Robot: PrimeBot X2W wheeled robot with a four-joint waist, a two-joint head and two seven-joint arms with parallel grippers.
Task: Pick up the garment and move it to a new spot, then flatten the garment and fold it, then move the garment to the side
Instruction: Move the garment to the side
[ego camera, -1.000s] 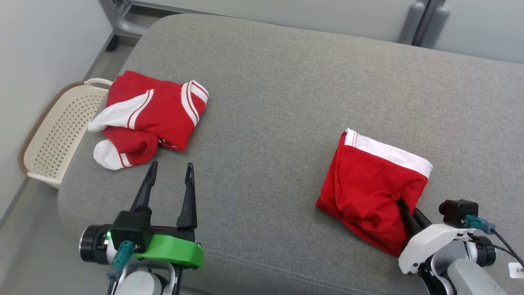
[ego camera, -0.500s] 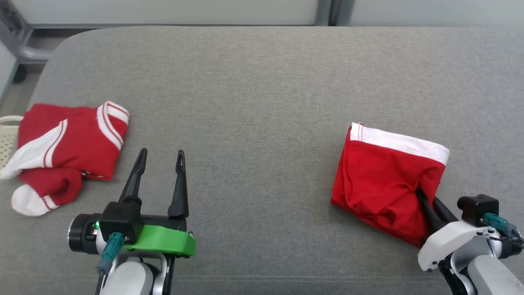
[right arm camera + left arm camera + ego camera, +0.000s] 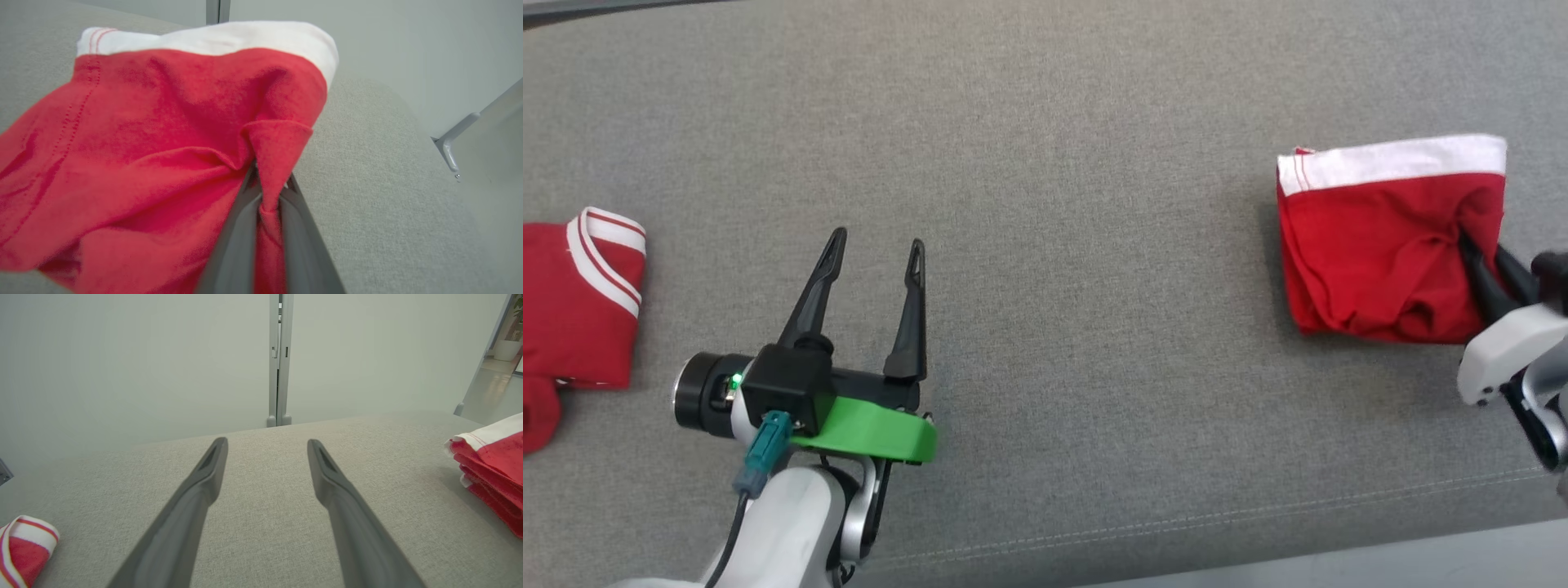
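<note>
At the garment (image 3: 1372,245) edge, right tool (image 3: 1472,249), tight.

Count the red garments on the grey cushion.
2. A folded red garment with a white band lies at right, pinched in the right gripper's shut jaws; a red garment with striped white trim lies far left, cut by the edge. Others may be outside view.

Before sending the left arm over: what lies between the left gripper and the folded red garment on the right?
Just bare grey cushion lies between the left gripper and the folded red garment; the head view shows that stretch.
</note>
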